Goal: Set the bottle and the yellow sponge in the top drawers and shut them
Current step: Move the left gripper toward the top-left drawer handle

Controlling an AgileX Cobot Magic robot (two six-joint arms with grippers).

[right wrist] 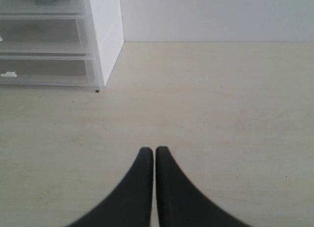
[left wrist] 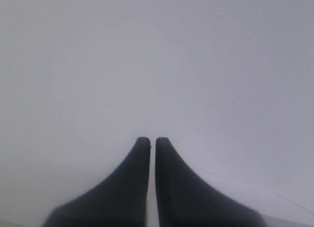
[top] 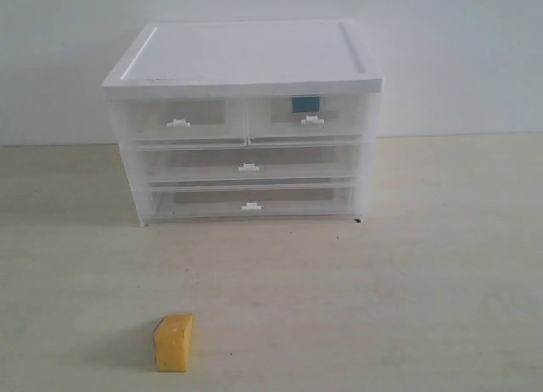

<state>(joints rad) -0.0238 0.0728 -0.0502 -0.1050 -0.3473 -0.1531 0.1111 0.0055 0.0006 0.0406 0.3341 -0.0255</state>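
Observation:
The yellow sponge [top: 174,343] stands on the table near its front edge, left of centre and well in front of the cabinet [top: 246,57]. Both top drawers, left [top: 204,125] and right [top: 335,120], sit pushed in. Through the right one's translucent front shows the bottle [top: 305,104] as a dark teal patch. Neither arm appears in the exterior view. My left gripper [left wrist: 152,138] is shut and holds nothing, with only a plain pale surface in front of it. My right gripper [right wrist: 154,148] is shut and holds nothing, low over the table to the right of the cabinet [right wrist: 108,35].
Two full-width drawers [top: 249,167] [top: 250,204] sit pushed in below the top pair. A pale wall runs behind the cabinet. The light wooden table [top: 407,265] spreads out in front of and beside it.

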